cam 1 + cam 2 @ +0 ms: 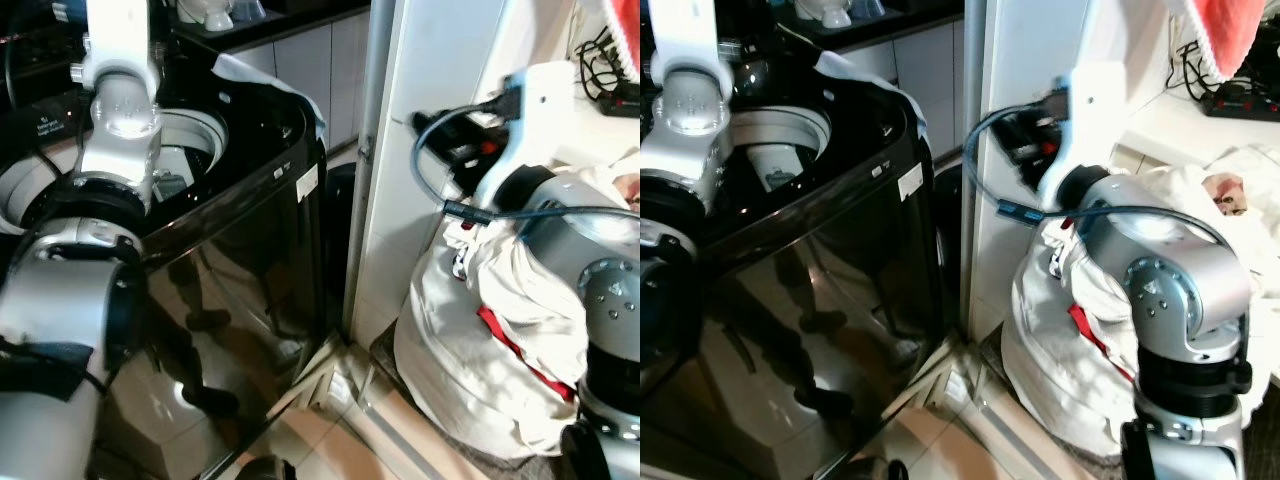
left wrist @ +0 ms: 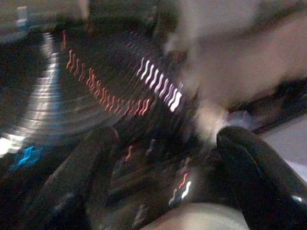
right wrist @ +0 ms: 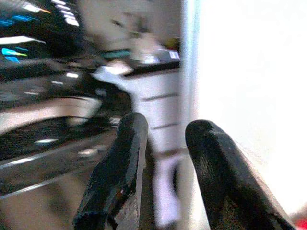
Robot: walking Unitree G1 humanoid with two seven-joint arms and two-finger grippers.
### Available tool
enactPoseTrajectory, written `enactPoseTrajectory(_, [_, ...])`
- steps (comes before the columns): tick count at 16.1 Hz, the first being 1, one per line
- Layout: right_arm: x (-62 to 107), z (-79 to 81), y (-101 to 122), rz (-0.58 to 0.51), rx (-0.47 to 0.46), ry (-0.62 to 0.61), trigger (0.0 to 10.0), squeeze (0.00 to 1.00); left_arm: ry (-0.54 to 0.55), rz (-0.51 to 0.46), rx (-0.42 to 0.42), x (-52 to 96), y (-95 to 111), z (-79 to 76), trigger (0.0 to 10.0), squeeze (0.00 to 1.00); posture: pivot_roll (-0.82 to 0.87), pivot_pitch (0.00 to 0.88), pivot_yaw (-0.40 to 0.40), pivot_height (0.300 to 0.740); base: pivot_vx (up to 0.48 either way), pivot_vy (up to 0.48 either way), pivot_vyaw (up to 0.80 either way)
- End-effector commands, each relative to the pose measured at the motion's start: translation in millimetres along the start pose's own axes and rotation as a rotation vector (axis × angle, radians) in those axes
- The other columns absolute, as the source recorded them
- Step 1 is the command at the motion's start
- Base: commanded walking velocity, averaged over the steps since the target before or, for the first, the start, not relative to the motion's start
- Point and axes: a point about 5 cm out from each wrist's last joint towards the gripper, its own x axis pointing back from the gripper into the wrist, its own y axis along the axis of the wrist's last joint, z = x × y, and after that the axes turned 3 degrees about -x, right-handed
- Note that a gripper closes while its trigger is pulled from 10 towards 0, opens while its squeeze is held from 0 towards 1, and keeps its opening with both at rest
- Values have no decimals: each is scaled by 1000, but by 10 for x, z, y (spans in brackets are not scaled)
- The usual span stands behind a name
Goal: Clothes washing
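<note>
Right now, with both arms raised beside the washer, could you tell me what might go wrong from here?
1. The blue cable loops loosely off the right arm close to the white laundry bundle with red trim; it could snag on cloth.
2. The left end effector, fingers apart, hovers over the glossy black top-loading washing machine, and that view is blurred, so it may knock the rim or panel.
3. The right end effector is open and empty, pointing away from the bundle.

Left wrist view: motion blur smears the panel lights [image 2: 158, 86]; the left gripper [image 2: 168, 182] is cut by the lower edge. Left eye view: the washer [image 1: 230, 280] runs off the lower left; its drum [image 1: 190, 145] is partly behind the left arm [image 1: 115, 120]. The red cloth [image 1: 1220, 35] is cropped at the upper right.
</note>
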Motion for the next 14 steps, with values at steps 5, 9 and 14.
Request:
enactPoseTrajectory(5, [163, -385, -326, 245, 184, -211, 10000, 0, -846, -64, 302, 834, -119, -903, 10000, 0, -6, 0, 64, 740, 0, 0, 0])
enactPoseTrajectory(9, [346, -851, -447, 361, 253, -394, 10000, 1000, -1152, -63, 361, 1573, -274, -1213, 10000, 0, -20, 0, 70, 740, 0, 0, 0])
enactPoseTrajectory(14, [491, -1235, -598, 475, 301, -525, 10000, 1000, -1159, -19, 326, 1849, -440, -1217, 10000, 0, -22, 0, 66, 740, 0, 0, 0])
